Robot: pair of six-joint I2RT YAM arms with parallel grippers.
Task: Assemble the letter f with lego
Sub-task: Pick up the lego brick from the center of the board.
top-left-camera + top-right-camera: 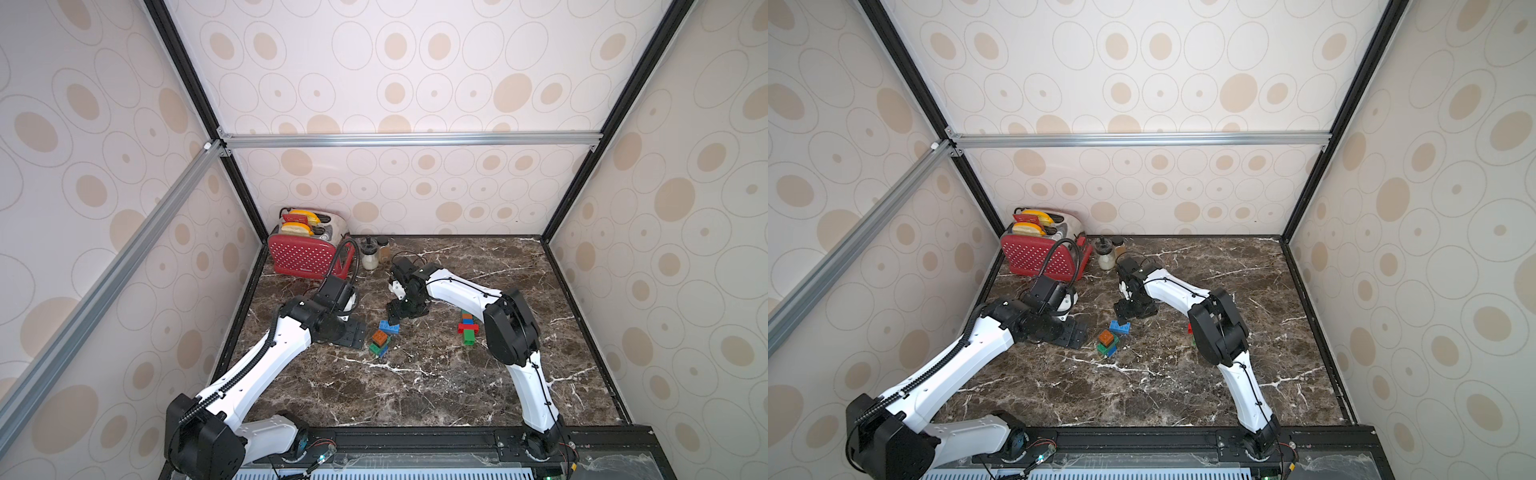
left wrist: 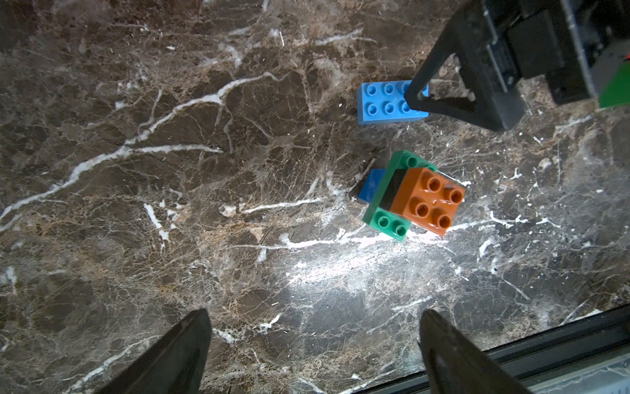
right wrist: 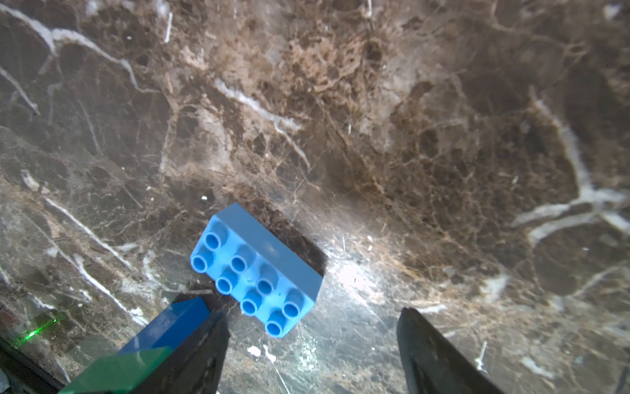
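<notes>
left fingers (image 2: 177,351) spread wide, empty, above table (image 1: 415,395), 9 o'clock of brick pile (image 1: 380,344) | brick pile: orange on green on blue | light-blue oblong brick (image 3: 255,269) flat at pile's 1 o'clock | right fingers (image 3: 433,351) parted over its end, gripping nothing | joined brick strip (image 1: 468,329) at pile's 3 o'clock | step: likely picking light-blue brick; next: lower, straddle, close squarely
</notes>
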